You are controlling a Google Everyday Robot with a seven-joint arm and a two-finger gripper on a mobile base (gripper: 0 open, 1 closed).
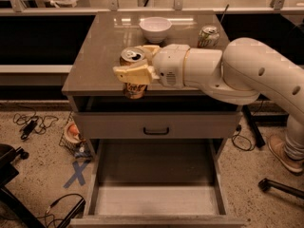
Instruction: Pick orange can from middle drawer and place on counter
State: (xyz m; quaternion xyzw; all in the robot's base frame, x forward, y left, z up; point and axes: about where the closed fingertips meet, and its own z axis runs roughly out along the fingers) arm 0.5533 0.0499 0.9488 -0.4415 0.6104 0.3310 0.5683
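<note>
I am pinching the small orange-brown can with the silver top point(135, 89) between the fingers of my pale two-finger gripper point(131, 61). I am holding it at the front edge of the shiny grey-brown counter point(102, 49). The wide grey-beige open drawer point(154, 201) is lying below my gripper. A white round bowl point(155, 28) is sitting behind it. A blue tape cross point(76, 173) is lying on the speckled floor point(38, 160) far below.

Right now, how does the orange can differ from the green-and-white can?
Colour: the orange can is orange-brown; the green-and-white can is green and white. State: the orange can is clamped in the gripper; the green-and-white can stands free. Place: the orange can is at the counter's front edge, the green-and-white can at its back right. Both are upright with silver tops.
</note>
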